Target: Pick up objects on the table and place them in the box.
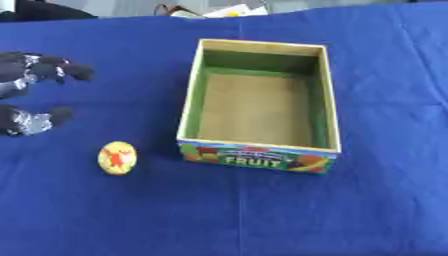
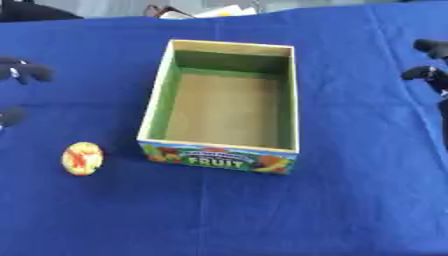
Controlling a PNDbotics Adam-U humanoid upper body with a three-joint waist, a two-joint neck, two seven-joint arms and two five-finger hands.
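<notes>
A small yellow round object (image 1: 117,158) with a red mark lies on the blue cloth, left of the box's front corner. The wooden box (image 1: 190,102) has green inner walls, a "FRUIT" label on its front, and nothing inside. My left hand (image 1: 31,75) hovers at the left edge, above and behind the yellow object, its fingers spread apart and holding nothing. In the right eye view my right hand (image 2: 432,72) shows at the right edge, level with the box's far end; only dark fingertips are in the picture.
A blue cloth (image 1: 262,210) covers the whole table. Beyond its far edge lie some papers and a dark thing (image 1: 210,10). Open cloth stretches in front of the box and to its right.
</notes>
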